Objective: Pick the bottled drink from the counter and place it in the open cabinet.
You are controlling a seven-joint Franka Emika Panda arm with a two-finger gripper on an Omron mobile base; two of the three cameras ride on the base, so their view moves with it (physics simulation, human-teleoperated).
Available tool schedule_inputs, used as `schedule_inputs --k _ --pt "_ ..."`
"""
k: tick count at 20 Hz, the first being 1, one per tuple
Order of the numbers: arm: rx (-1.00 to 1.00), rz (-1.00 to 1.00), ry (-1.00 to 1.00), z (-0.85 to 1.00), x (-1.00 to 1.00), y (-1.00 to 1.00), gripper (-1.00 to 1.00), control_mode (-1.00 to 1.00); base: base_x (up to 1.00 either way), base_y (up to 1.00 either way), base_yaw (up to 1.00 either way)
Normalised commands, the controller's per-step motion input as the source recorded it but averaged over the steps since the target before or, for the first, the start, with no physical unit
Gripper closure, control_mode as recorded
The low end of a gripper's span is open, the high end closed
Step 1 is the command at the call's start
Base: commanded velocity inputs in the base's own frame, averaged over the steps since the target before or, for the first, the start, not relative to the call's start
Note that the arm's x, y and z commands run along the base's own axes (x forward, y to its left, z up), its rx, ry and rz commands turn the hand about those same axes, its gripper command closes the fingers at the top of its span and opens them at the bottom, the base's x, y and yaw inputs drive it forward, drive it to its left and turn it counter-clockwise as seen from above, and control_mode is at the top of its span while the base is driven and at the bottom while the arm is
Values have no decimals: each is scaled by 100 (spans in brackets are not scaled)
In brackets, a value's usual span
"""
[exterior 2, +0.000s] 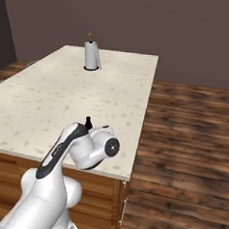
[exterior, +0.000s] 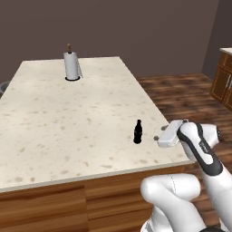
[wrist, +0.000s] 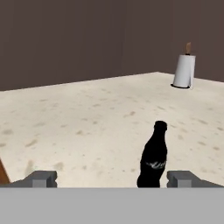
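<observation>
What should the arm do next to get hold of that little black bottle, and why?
Probably ease the claw forward and slightly toward its right finger, until the bottled drink sits centred between the fingers. The claw is open, level with the upright bottle on the counter, but the bottle stands ahead of the fingertips and off-centre, near one finger.

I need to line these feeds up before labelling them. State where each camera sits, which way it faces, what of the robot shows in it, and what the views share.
Left base view: behind the arm on its left, looking forward and down over the counter; the white arm rises at lower right.
Right base view: behind on the right, same counter; the arm rises at lower left.
Hand view: on the hand, low, looking along the open pincer at the bottled drink.
Shared: bottled drink, counter and paper towel roll.
</observation>
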Motion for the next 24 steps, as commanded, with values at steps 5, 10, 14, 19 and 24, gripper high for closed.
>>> schedule_inputs --k 5,10,14,19,24 --pt "3 4 0 -17 17 0 -100 -100 0 0 0" --pt "3 1 0 -23 44 0 -100 -100 0 0 0" --pt "3 0 0 -24 52 0 -100 -100 0 0 0" --pt "3 0 0 -24 41 0 -100 -100 0 0 0" --pt "4 0 0 -13 32 0 -100 -100 0 0 0"
